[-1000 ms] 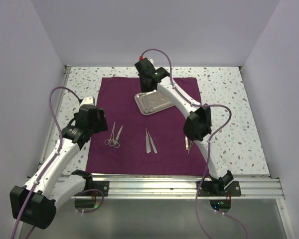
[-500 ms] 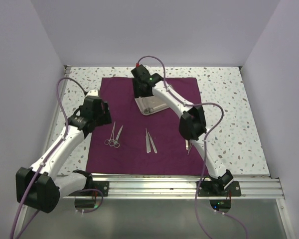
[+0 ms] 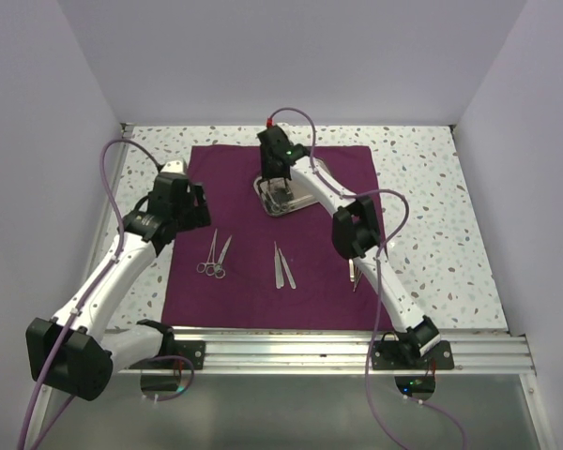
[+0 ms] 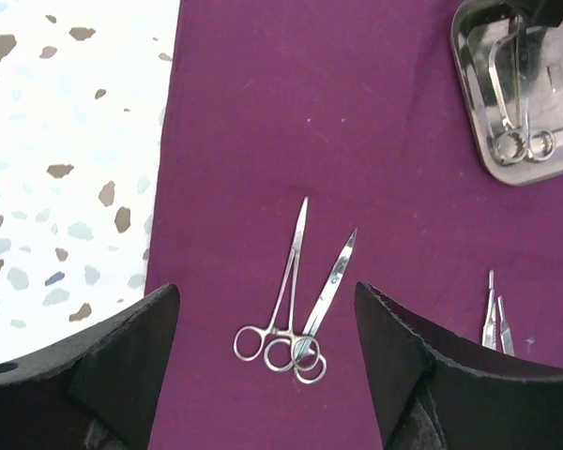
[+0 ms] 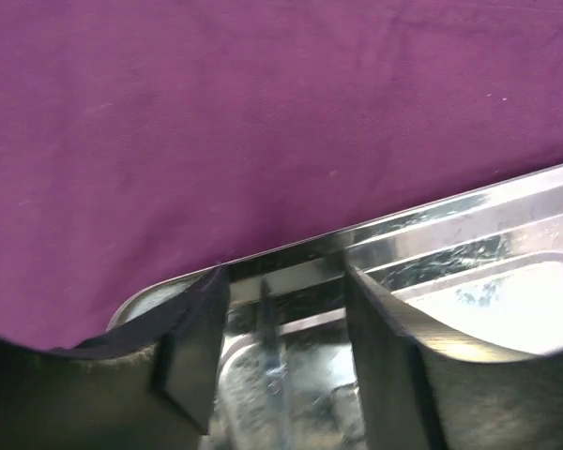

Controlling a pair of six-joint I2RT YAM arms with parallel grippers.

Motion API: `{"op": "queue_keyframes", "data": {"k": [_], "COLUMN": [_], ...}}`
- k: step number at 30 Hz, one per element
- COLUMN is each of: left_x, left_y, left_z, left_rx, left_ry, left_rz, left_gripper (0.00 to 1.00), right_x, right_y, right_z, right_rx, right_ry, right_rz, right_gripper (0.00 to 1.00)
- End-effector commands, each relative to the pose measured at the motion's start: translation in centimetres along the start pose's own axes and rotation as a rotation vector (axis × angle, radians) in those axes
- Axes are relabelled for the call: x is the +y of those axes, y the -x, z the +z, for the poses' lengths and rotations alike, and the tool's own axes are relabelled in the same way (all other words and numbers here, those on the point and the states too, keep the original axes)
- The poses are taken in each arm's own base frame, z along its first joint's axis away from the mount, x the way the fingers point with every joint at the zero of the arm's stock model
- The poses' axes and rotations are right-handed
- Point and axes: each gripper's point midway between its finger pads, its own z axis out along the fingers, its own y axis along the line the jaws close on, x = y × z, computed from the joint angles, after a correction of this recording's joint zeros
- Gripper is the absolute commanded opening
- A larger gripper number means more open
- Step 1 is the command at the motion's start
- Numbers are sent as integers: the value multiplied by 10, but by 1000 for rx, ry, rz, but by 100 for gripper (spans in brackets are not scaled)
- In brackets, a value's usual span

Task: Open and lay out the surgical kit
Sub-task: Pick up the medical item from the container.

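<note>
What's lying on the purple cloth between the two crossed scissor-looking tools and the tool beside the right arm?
Thin steel tweezers lie there on the cloth, clearest in the top view.

- A large dark purple cloth wrap (image 3: 244,292) lies spread on the speckled white table (image 3: 432,187);
- a small rectangular shiny steel tray (image 4: 470,112) sits on the wrap's far middle; a thin steel ring-handled instrument (image 4: 512,131) lies in it;
- two crossed ring-handled steel instruments (image 4: 296,309) lie near-left of the tray;
- thin steel tweezers (image 3: 281,266) lie right of them.

The top view looks down from high behind the near edge, taking in the whole table (image 3: 422,169). The left wrist view looks down at a slant on the cloth (image 4: 263,112) from mid height. The right wrist view sits very close over the tray (image 5: 432,225), which all views share.
</note>
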Motion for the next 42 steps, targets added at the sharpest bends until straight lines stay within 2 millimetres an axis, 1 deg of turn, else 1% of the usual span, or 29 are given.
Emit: {"op": "queue_keyframes", "data": {"k": [1, 3, 6, 7, 10, 13, 14, 16, 17, 21, 26, 27, 28, 29, 30, 32, 33, 34, 36, 37, 41, 42], "left_x": [9, 12, 15, 16, 16, 16, 16, 16, 17, 21, 25, 26, 26, 28, 29, 31, 32, 33, 33, 33, 30, 30], "left_y": [-6, -8, -9, -8, -4, -4, -7, -8, -11, -18, -19, -18, -17, -16, -15, -16, -16, -16, -18, -18, -19, -19], "left_z": [-11, -12, -12, -12, -13, -12, -11, -10, -9, -8, -10, -11, -12, -12, -13, -14, -14, -14, -14, -14, -13, -13], "left_rx": [4, 9, 10, 8, -2, -5, -2, -2, -1, 6, -1, -5, -6, -10, -11, -9, -12, -11, -12, -11, -16, -17], "left_ry": [19, 33, 50, 56, 62, 64, 64, 64, 64, 71, 82, 85, 85, 91, 94, 99, 103, 105, 104, 103, 86, 83], "left_rz": [-26, -26, -23, -26, -35, -51, -53, -62, -63, -56, -28, -23, -18, -9, -3, 13, 16, 20, 24, 24, 13, 11], "left_gripper": [79, 79, 79, 79, 79, 80, 79, 80, 80, 80, 80, 80, 80, 80, 80, 80, 80, 80, 80, 80, 81, 80], "right_x": [-1, -5, -8, -9, -12, -13, -12, -14, -14, -12, -2, 0, -1, -1, -1, -3, -4, -4, -5, -6, -1, 2], "right_y": [29, 24, 9, 9, -8, -28, -33, -49, -57, -78, -99, -99, -107, -112, -114, -120, -122, -121, -112, -105, -63, -42], "right_z": [3, 9, 14, 12, 9, 1, -6, -7, -12, -13, -10, -10, -4, -4, -3, -2, -1, -3, -8, -10, -33, -49], "right_rx": [-103, -89, -45, -38, 24, 100, 121, 172, 202, 255, 301, 301, 319, 334, 337, 358, 360, 359, 343, 325, 237, 194], "right_ry": [-11, -14, -18, -18, -26, -34, -35, -44, -52, -53, -40, -35, -41, -43, -43, -46, -51, -53, -52, -56, -27, -7], "right_rz": [8, 5, -14, -15, -33, -72, -81, -95, -112, -129, -136, -137, -143, -144, -141, -146, -147, -150, -151, -150, -129, -120], "right_gripper": [54, 51, 45, 43, 43, 43, 43, 43, 43, 39, 26, 24, 19, 16, 11, 6, 0, 0, 0, 0, 0, 0]}}
